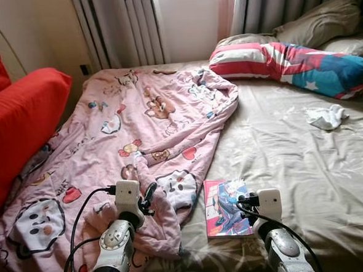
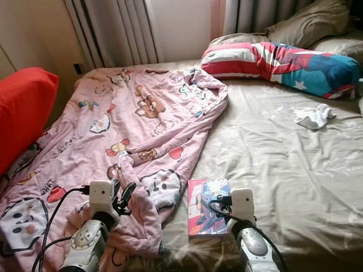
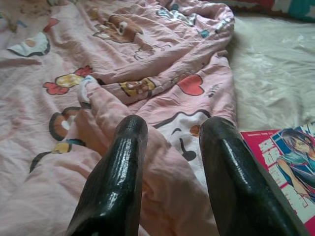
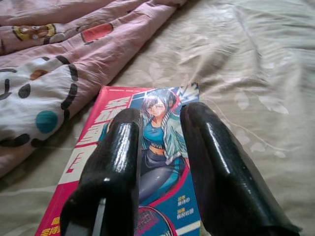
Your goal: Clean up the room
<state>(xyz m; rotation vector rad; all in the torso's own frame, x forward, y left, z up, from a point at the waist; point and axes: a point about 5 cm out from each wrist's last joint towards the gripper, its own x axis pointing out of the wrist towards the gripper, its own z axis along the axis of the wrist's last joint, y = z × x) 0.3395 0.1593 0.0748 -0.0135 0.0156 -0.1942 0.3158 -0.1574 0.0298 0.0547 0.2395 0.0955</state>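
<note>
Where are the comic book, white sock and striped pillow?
comic book [image 1: 226,207], left eye view, cover centre
white sock [image 1: 326,116], left eye view, middle
striped pillow [image 1: 288,65], left eye view, top face

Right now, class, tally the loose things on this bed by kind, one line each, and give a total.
Pillows and cushions: at least 6 (striped red, white and blue bolster, olive pillow, two red cushions, two pale pillows)
Pink cartoon-print blankets: 1
Pink-covered comic books: 1
Crumpled white cloths: 1
Total: at least 9

Head eyes overlook the bed [image 1: 306,165]; wrist cameras skim close above it.
</note>
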